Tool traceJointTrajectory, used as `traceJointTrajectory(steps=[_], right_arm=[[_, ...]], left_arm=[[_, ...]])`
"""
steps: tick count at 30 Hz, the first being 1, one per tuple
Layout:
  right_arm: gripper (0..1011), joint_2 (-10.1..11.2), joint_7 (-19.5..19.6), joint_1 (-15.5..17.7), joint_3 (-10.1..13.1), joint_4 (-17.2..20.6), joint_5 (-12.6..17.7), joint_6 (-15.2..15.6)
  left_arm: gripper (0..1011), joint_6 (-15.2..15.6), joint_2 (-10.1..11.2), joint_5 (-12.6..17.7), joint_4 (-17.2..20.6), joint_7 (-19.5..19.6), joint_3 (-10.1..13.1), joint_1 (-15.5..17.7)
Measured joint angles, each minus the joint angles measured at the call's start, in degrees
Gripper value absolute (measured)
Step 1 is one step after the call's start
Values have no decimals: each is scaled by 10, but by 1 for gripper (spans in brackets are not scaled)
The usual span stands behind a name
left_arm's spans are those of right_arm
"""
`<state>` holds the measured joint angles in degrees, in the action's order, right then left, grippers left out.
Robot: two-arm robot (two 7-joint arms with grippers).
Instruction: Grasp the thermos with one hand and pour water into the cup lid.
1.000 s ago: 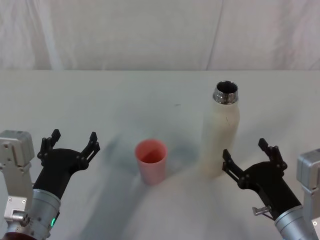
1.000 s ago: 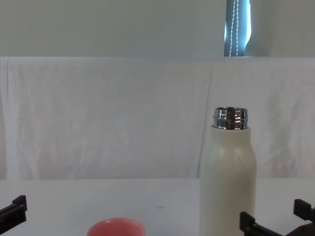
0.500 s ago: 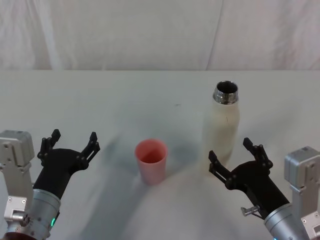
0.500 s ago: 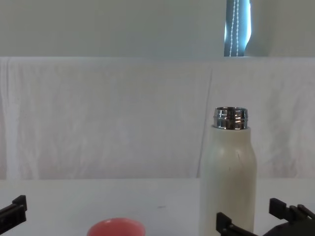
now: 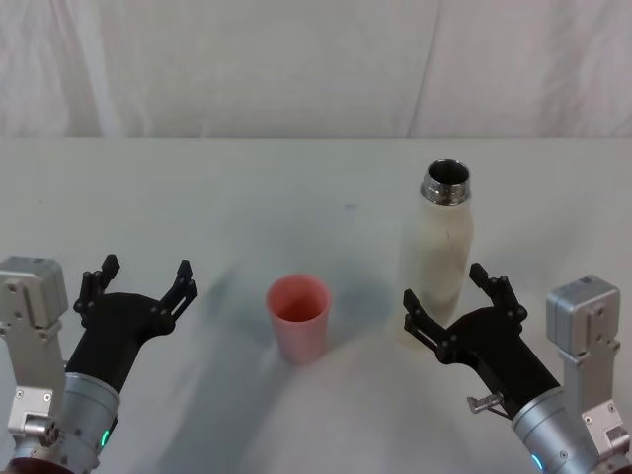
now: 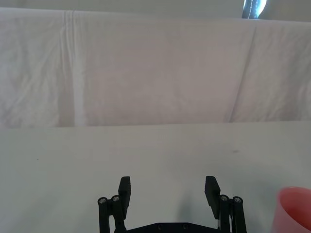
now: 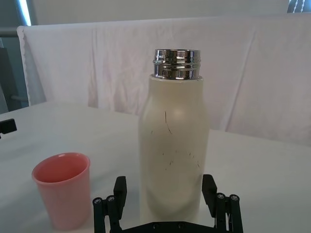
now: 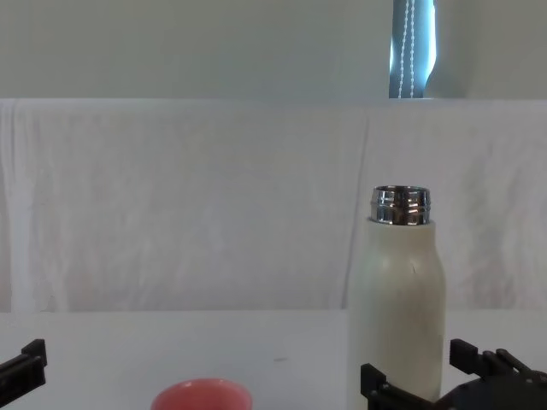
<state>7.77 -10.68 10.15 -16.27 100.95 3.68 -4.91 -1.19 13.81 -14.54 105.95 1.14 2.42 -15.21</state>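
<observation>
The thermos (image 5: 438,252) stands upright at the right of the table, cream-white with an open steel neck. It also rises in the chest view (image 8: 397,295) and in the right wrist view (image 7: 174,141). My right gripper (image 5: 446,285) is open, one finger on each side of the thermos's lower body, not closed on it (image 7: 165,185) (image 8: 417,364). The pink cup lid (image 5: 298,316) stands upright to the left of the thermos (image 7: 62,188) (image 8: 202,395) (image 6: 293,208). My left gripper (image 5: 146,269) hovers open near the table's front left, empty (image 6: 168,183).
A white cloth-covered table (image 5: 247,197) carries both objects. A white draped backdrop (image 5: 296,59) hangs behind its far edge. Bare tabletop lies between the cup lid and the left gripper, and beyond both objects.
My right gripper has moved left and forward, from beside the thermos's base to straddling its lower body. The left gripper, the thermos and the cup lid have stayed put.
</observation>
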Motion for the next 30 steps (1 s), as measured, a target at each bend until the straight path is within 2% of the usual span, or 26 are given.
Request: traceJointTrajectory(steps=[30], right_arm=[[999,-12,-3,-42,-4,-43,17,-3]], left_arm=[[1001,0,0,0,0,0,0,0]])
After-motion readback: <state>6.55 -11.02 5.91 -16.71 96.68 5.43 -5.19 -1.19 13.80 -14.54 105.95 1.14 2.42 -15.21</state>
